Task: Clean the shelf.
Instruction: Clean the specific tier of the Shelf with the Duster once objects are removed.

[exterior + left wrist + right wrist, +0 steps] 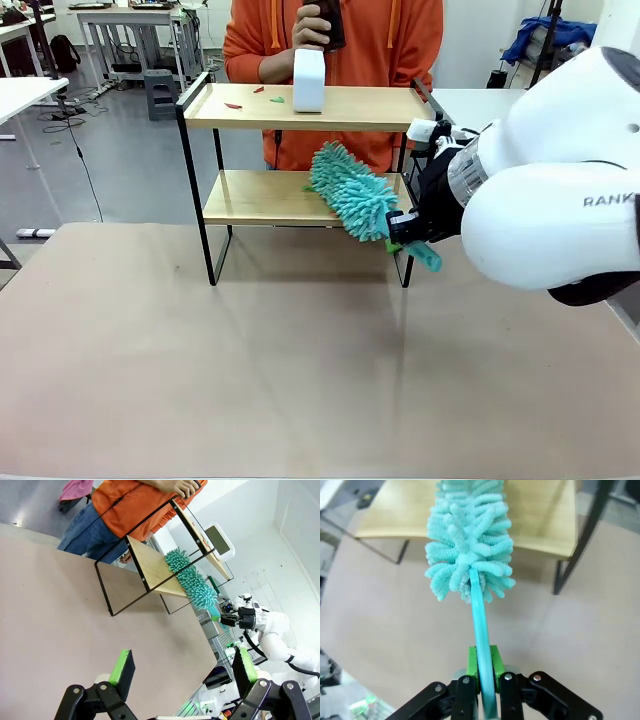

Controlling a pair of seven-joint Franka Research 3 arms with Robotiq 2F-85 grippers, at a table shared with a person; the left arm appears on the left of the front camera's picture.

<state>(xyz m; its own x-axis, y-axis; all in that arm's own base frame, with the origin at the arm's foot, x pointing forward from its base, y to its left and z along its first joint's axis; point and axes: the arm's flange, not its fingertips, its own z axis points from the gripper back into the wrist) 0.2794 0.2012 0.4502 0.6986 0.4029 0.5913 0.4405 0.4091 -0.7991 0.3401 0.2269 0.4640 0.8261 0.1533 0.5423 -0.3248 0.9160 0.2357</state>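
Note:
The shelf [300, 108] is a two-tier rack with light wooden boards in a black frame, standing at the far side of the table. My right gripper [408, 232] is shut on the handle of a teal fluffy duster [350, 190], whose head lies over the right part of the lower board [255, 200]. In the right wrist view the green pads [472, 662] pinch the duster handle [479, 615]. My left gripper [182, 667] hangs open above the table, well away from the shelf [150, 565]. Small red and green bits [255, 96] lie on the top board.
A person in an orange top stands behind the shelf, holding a dark phone; a white box [309, 80] stands upright on the top board. The brown table top [250, 370] spreads in front of the shelf. The right arm's white body [560, 180] bulks at the right.

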